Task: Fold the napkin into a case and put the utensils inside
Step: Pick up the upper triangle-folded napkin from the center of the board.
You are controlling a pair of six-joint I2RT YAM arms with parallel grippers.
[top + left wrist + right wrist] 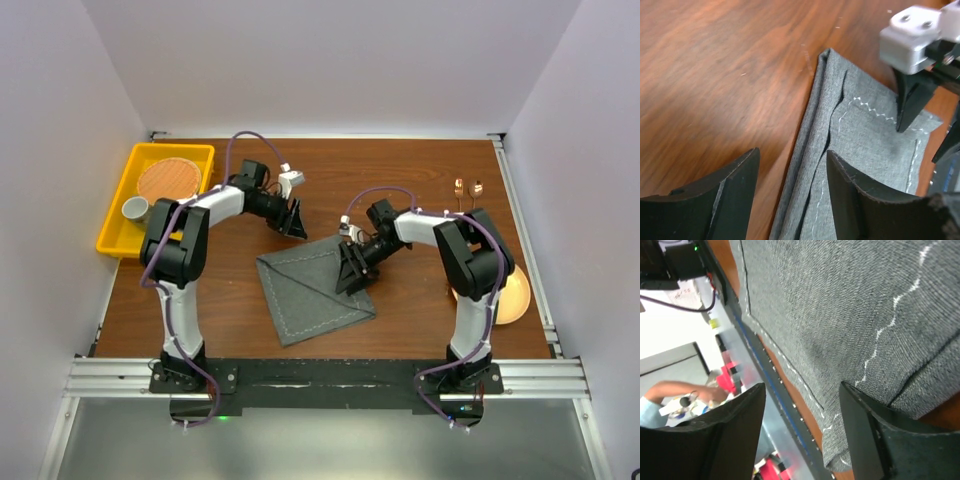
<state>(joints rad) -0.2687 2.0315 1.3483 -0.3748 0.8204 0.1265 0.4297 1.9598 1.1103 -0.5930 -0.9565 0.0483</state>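
My left gripper (792, 155) hangs low over the far left edge of the napkin (312, 285). Its fingers are apart and grip nothing. One finger is over bare wood and the other over the cloth, with the folded edge of the napkin lying flat between them. Along that edge the cloth sits in stacked layers.

My right gripper (352, 272) is over the right side of the napkin, near its far right corner. Its fingers are also spread and hold nothing, and through the gap I see grey cloth with its pale zigzag stitching. In my left wrist view one of the right gripper's fingers points down at the cloth by that corner, but I cannot tell if it touches.

The napkin lies in the middle of the surface (400, 180), folded over on itself into a skewed four-sided shape, with a hem line crossing it diagonally.

The utensils (467, 192) lie by the far right corner, well apart from the napkin. An orange plate (512, 298) sits at the right edge, partly hidden by my right arm. A yellow tray (115, 215) in the far left corner holds a round mat (168, 180) and a small cup (135, 208).
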